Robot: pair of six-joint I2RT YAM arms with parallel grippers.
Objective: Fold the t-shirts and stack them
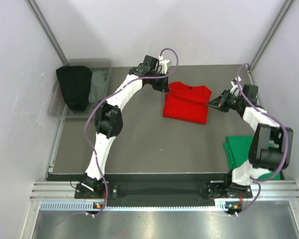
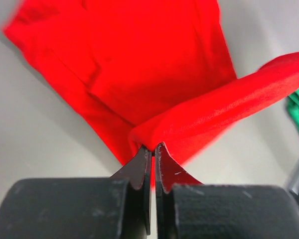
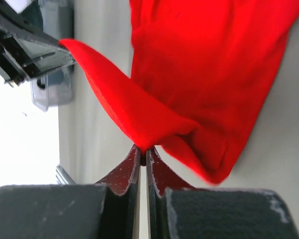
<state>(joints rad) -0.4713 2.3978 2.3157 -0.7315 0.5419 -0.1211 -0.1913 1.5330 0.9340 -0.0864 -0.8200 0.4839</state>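
Note:
The red t-shirt (image 1: pixel 187 103) lies partly folded at the far middle of the table. My left gripper (image 1: pixel 168 87) is shut on the left end of its lifted edge, with a raised fold of red cloth (image 2: pixel 209 117) in the jaws (image 2: pixel 153 148). My right gripper (image 1: pixel 212 102) is shut on the right end of its lifted edge, also with a lifted fold (image 3: pixel 124 107) pinched at the tips (image 3: pixel 143 149). The lifted edge of the shirt hangs stretched between the two grippers. The green t-shirt (image 1: pixel 239 149) lies folded at the near right, beside my right arm.
A clear plastic bin (image 1: pixel 97 79) with a black cloth (image 1: pixel 74 87) draped over it stands at the far left. White walls close the table on three sides. The right arm's base (image 1: pixel 215 189) partly covers the green shirt.

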